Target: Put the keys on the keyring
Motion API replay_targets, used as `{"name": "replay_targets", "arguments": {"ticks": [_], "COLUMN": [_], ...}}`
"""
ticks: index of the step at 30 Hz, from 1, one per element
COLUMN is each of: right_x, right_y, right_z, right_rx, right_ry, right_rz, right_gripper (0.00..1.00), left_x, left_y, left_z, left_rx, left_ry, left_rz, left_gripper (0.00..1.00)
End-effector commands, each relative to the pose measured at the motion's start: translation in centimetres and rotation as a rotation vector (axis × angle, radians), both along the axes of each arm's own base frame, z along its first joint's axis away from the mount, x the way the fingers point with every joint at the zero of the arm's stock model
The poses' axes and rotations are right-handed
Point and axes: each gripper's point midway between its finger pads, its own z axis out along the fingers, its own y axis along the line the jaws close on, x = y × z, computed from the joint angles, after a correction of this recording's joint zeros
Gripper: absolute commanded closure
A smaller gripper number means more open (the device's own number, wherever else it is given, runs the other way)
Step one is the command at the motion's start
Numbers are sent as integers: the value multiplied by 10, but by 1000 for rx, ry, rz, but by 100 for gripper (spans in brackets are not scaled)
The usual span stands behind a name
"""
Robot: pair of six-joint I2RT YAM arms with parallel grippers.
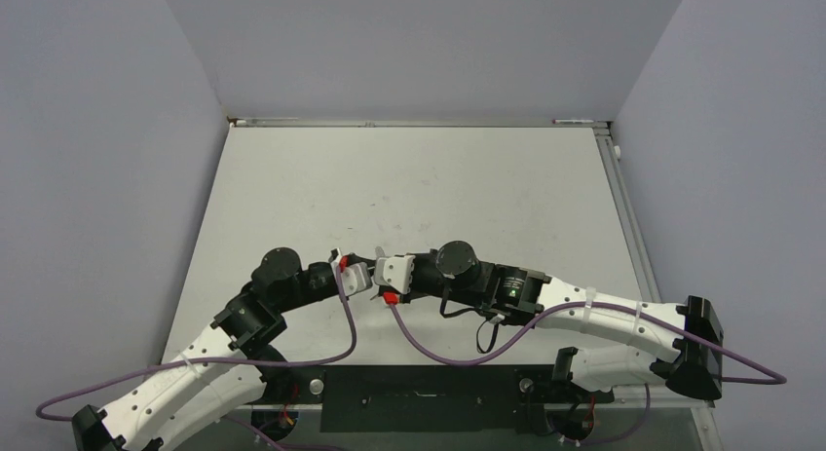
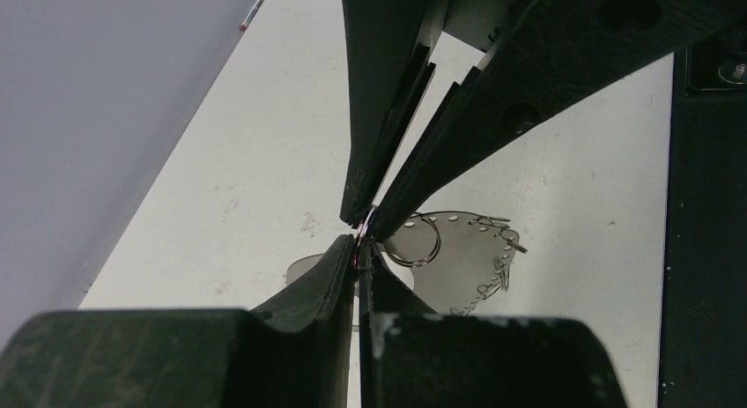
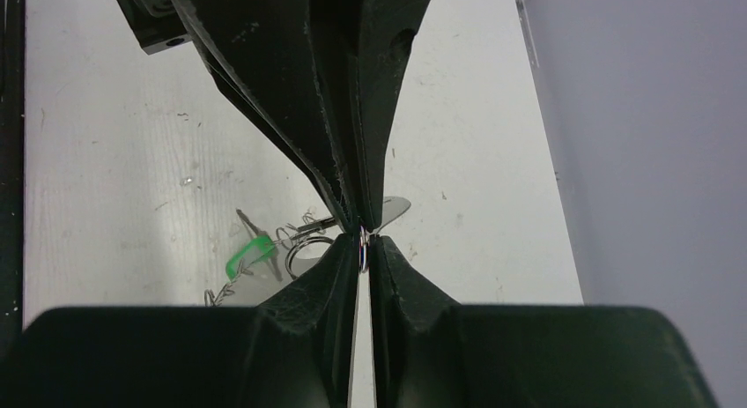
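Note:
My left gripper [image 1: 364,279] and right gripper [image 1: 383,276] meet tip to tip above the near middle of the white table [image 1: 438,178]. In the left wrist view my left gripper [image 2: 361,249] is shut on a thin silver ring [image 2: 366,221], seen edge-on. In the right wrist view my right gripper [image 3: 364,248] is shut on the same ring [image 3: 363,246] from the other side. A flat grey plate [image 2: 498,249] with small wire coils along its edge shows just beyond the tips. Its green tag [image 3: 249,254] shows in the right wrist view, beside a small split ring [image 3: 308,249]. No black-headed key is in view.
Grey walls close in the table on the left, back and right. A black base plate [image 1: 419,397] lies along the near edge between the arm bases. Purple cables [image 1: 429,354] loop from both arms over the near part of the table.

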Motion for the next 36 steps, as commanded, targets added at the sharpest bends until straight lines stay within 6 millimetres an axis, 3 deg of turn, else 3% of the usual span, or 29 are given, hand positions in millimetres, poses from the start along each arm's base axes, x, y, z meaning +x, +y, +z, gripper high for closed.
{"name": "replay_targets", "arguments": {"ticks": [1,7,13,18,20,29,36], "right_x": [10,7,7,4,1,-14,-21], "right_y": [4,2,-4,-15,-19,-28,-29], "right_z": [15,17,37,57,64,92,103], "right_rx": [39,40,108,171,201,339,437], "right_ry": [3,9,-26,-57,-61,-64,-62], "right_rz": [-35,-11,-17,-26,-23,22,47], "right_gripper": [94,95,95,95,95,95,95], "left_x": [-9,-17,-21,-22,-22,-25,-23], "left_y": [-6,-7,-7,-3,-1,-2,-4], "left_z": [49,52,54,62,66,77,85], "left_rx": [-115,-127,-134,-169,-185,-247,-318], "left_ry": [-116,-133,-142,-160,-168,-163,-128], "left_rz": [-61,-98,-119,-102,-96,-120,-132], "left_gripper": [100,100,98,66,61,62,63]}}
